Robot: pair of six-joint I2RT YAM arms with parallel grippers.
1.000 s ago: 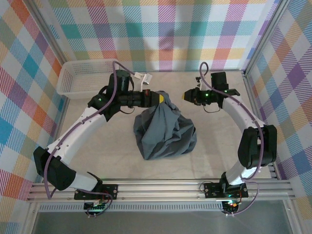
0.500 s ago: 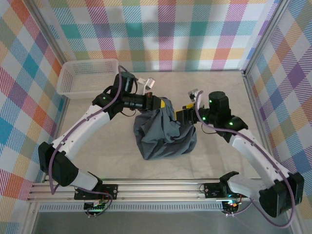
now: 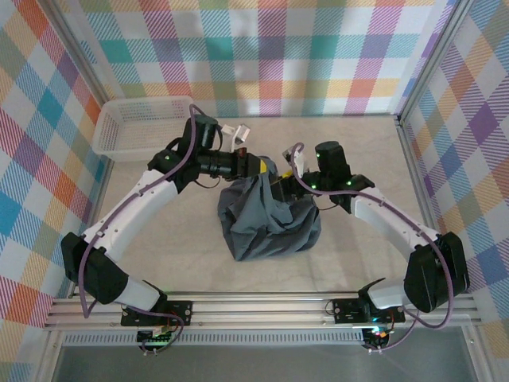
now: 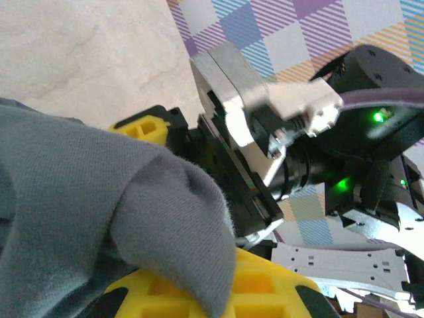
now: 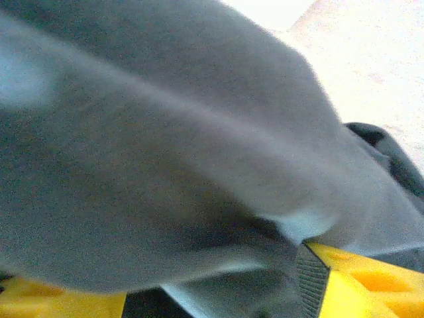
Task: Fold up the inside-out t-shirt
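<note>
The inside-out t-shirt [image 3: 269, 221] hangs as a bunched dark grey bundle over the middle of the table, its lower part resting on the surface. My left gripper [image 3: 262, 166] is shut on the shirt's top edge; in the left wrist view grey cloth [image 4: 99, 199] drapes over its yellow finger [image 4: 265, 291]. My right gripper [image 3: 283, 185] pushes into the upper right of the bundle, right beside the left one. Its yellow fingers [image 5: 368, 281] stand wide apart, open, with shirt cloth [image 5: 165, 165] bulging between them. The right gripper's body [image 4: 245, 165] looms close in the left wrist view.
A white mesh basket [image 3: 143, 126] sits at the back left corner. Plaid walls close off the back and both sides. An aluminium rail [image 3: 262, 307] runs along the near edge by the arm bases. Bare table [image 3: 175, 247] lies left of the shirt.
The right arm swung in from the back right to the top of the shirt and opened its jaws around the cloth. The left gripper kept its hold, barely moving.
</note>
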